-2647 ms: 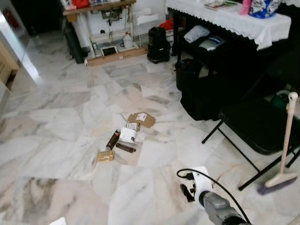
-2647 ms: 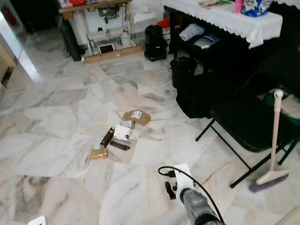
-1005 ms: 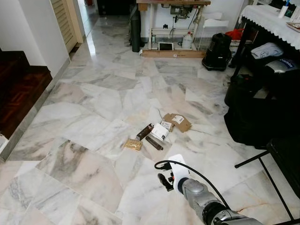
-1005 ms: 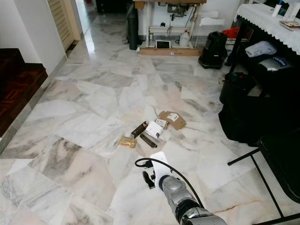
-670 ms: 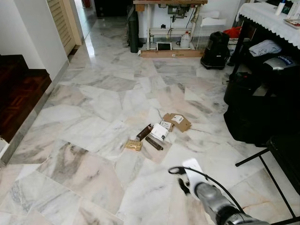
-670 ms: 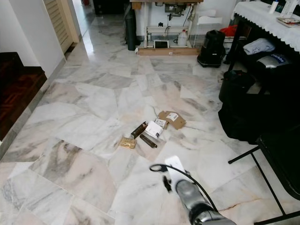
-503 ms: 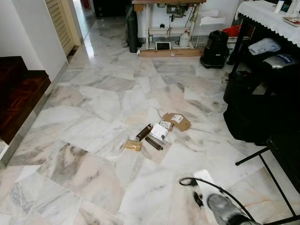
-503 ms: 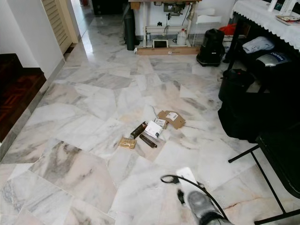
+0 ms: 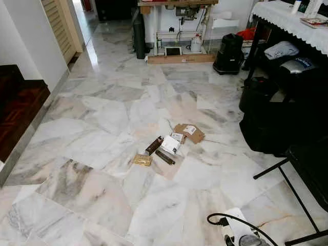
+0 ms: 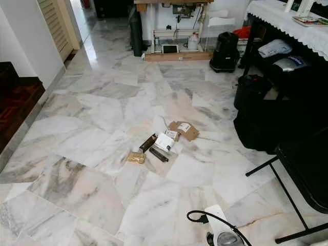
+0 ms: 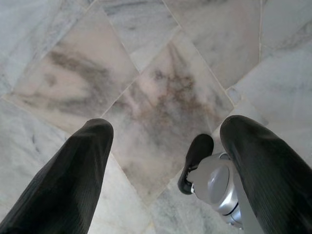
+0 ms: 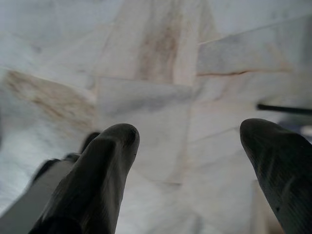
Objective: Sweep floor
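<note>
The right arm has dropped toward the bottom edge of the head views since a moment ago, only its white wrist (image 9: 237, 225) and black cable showing. The litter pile (image 9: 166, 145), cardboard and small packets, lies mid-floor on the marble floor (image 9: 97, 118), well ahead. Right gripper (image 12: 187, 156) and left gripper (image 11: 163, 156) both hang spread above bare tiles, holding nothing; the right wrist view is somewhat blurred.

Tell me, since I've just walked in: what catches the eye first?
A heap of litter, cardboard scraps and wrappers, lies mid-floor on the pale marble. To its right stand black bags under a white-clothed table, and the right arm shows at the bottom edge.
</note>
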Controlling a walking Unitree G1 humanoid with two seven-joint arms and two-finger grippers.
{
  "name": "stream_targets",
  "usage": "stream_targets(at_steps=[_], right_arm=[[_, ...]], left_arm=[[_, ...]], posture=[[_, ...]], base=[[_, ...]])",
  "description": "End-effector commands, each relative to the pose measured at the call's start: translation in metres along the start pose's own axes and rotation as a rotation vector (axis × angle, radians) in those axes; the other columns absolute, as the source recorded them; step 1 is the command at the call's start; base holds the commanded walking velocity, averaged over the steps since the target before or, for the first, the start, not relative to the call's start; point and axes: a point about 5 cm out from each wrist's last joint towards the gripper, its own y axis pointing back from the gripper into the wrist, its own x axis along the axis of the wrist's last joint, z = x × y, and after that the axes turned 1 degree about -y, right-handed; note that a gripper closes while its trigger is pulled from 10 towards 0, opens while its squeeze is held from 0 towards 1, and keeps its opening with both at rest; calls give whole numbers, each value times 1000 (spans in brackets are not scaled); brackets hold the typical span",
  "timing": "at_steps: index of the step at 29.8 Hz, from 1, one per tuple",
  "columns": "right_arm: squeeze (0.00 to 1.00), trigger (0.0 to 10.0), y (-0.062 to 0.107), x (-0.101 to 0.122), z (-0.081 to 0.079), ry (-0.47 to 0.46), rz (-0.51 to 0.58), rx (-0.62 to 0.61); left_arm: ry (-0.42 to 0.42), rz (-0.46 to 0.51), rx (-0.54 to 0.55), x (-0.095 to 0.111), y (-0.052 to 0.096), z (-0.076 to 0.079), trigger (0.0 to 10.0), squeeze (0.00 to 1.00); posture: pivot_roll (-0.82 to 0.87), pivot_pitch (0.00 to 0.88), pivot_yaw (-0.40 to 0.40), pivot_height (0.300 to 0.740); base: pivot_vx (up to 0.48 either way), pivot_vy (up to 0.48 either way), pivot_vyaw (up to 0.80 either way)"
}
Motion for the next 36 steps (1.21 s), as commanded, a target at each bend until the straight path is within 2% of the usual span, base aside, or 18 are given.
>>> stream_targets(at_steps=[1,8,13,16,20,23,24,29,36], right_arm=[[0,10000,0,-8,-2,-58,-2,20],[0,10000,0,-16,-10,-74,-8,74],[0,10000,0,-10,-12,-95,35,101],[0,10000,0,-6,-12,-123,49,99],[0,10000,0,-8,-14,-104,39,106],[0,10000,0,-12,-16,-105,26,106],[0,10000,0,-14,-16,-102,21,108],[0,10000,1,-25,-15,-44,-30,88],[0,10000,1,-26,-14,-75,-18,85]], left_arm=[[-18,-9,3,1,-1,0,10000,0],[-22,-1,3,3,-1,0,10000,0],[-26,-11,-15,1,-1,0,10000,0],[-23,-46,-127,-2,-1,7,10000,0],[-70,-46,-126,-2,-1,5,10000,0],[-137,-60,-138,-5,0,1,10000,0],[-197,-63,-144,-5,1,-1,10000,0],[-364,-61,-181,-5,1,-4,10000,0],[-370,-44,-211,-4,1,5,10000,0]], posture=[[-189,0,47,740],[-198,0,53,740],[-204,0,53,740],[-205,0,52,740],[-204,0,54,740],[-204,0,54,740],[-204,0,54,740],[-210,0,54,740],[-217,0,57,740]], base=[[0,0,0],[0,0,0],[0,0,0],[0,0,0],[0,0,0],[0,0,0],[0,0,0],[0,0,0],[0,0,0]])
